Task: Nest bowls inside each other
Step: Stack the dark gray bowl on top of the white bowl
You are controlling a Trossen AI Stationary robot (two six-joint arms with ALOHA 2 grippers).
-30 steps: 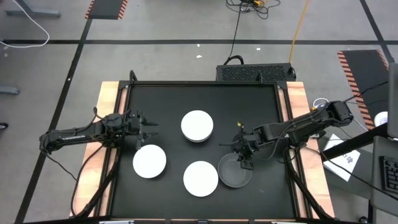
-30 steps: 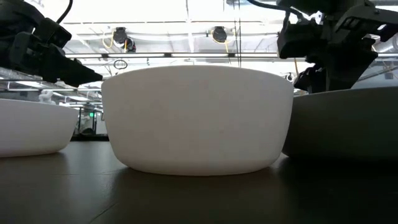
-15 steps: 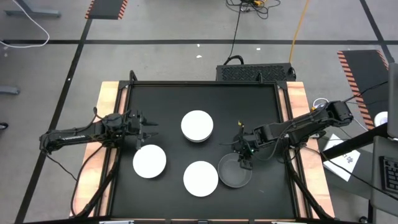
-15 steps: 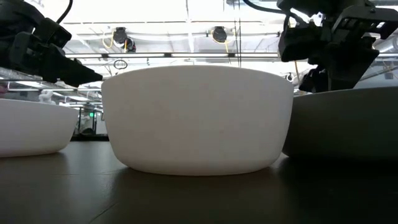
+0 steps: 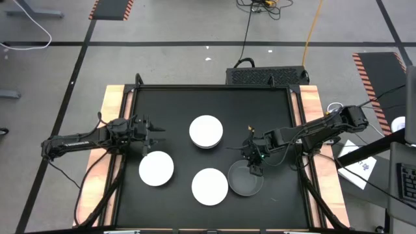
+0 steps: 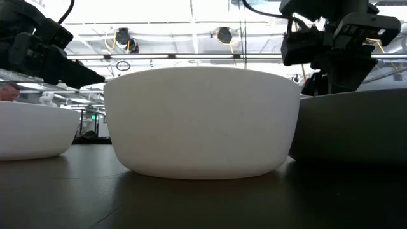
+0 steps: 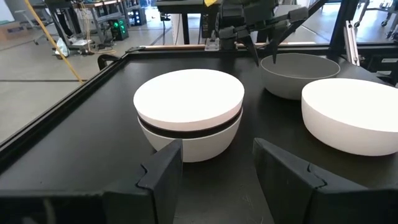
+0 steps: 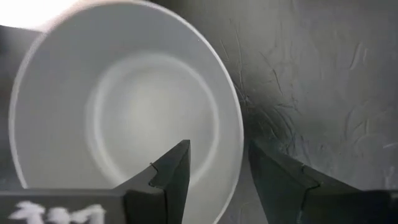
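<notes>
Black matting covers the table (image 5: 175,104), a dark ground on which the pale bowls stand out plainly. Four bowl positions show from above. At centre sits a stack (image 5: 206,132); the left wrist view shows it as a white bowl with a dark band under its rim, so at least one darker bowl seems to be nested in it already. A white bowl (image 5: 156,168) lies toward the left front, another white bowl (image 5: 209,186) at the front centre, and a grey bowl (image 5: 245,180) just beside that one on its right, the two nearly touching.

Right arm reaches in from the table's right edge, and the right gripper (image 5: 254,166) hangs over the grey bowl's far rim. In the right wrist view its fingers (image 8: 177,177) are apart and straddle that rim, one inside, one outside, placed so for a pinch on the wall; no grip is made yet. My guess is that this bowl is the next to be lifted and set into another.

Left gripper (image 5: 153,132) waits near the left edge, between the stack and the left bowl, fingers apart and empty, pointed at the stack, probably ready to steady or receive.
</notes>
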